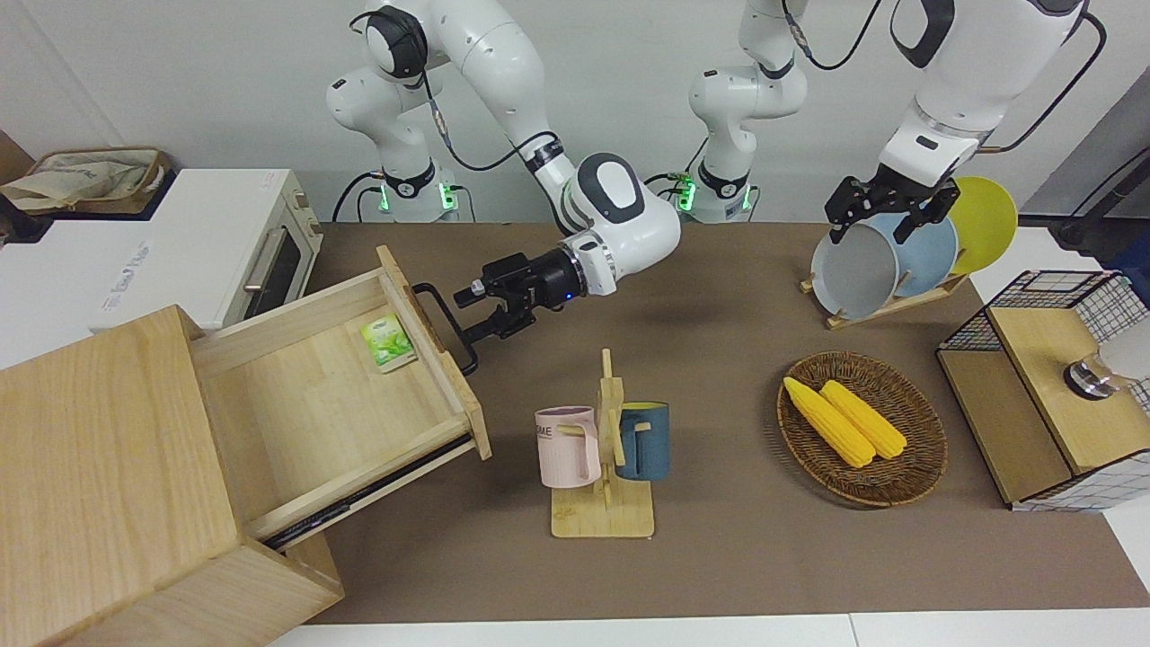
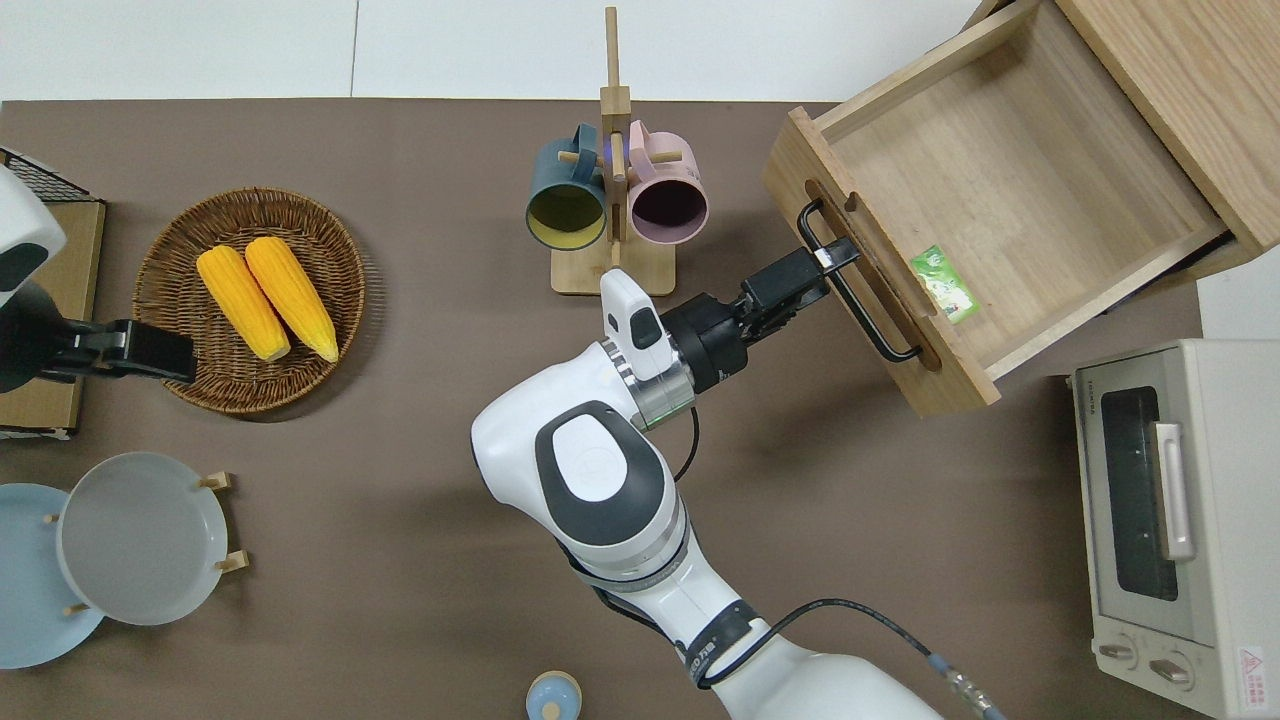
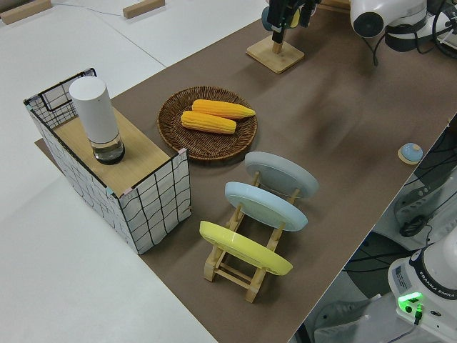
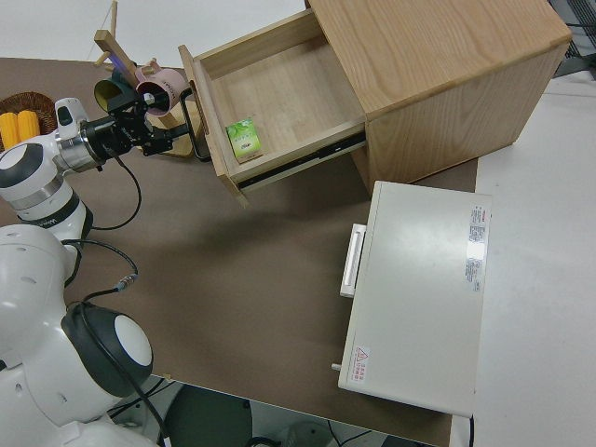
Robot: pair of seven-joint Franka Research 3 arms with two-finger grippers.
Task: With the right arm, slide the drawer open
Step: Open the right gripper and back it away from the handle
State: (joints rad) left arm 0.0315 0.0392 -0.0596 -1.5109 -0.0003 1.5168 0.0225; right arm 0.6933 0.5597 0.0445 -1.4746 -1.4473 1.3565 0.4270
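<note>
brown tabletop (image 1: 719, 557) with a wooden box (image 1: 99, 467) at the right arm's end, beside a white toaster oven (image 1: 225, 252). its drawer (image 1: 332, 395) is pulled well out, green packet (image 1: 388, 341) inside. right gripper (image 1: 490, 314) open at the black loop handle (image 1: 446, 325). left arm parked, its gripper (image 1: 885, 211) state can't tell.

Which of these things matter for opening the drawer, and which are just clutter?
In the job: drawer, its handle, right gripper open at the handle.

Clutter: green packet in the drawer, mug stand, corn basket, plate rack, toaster oven, wire rack. Left arm parked.
</note>
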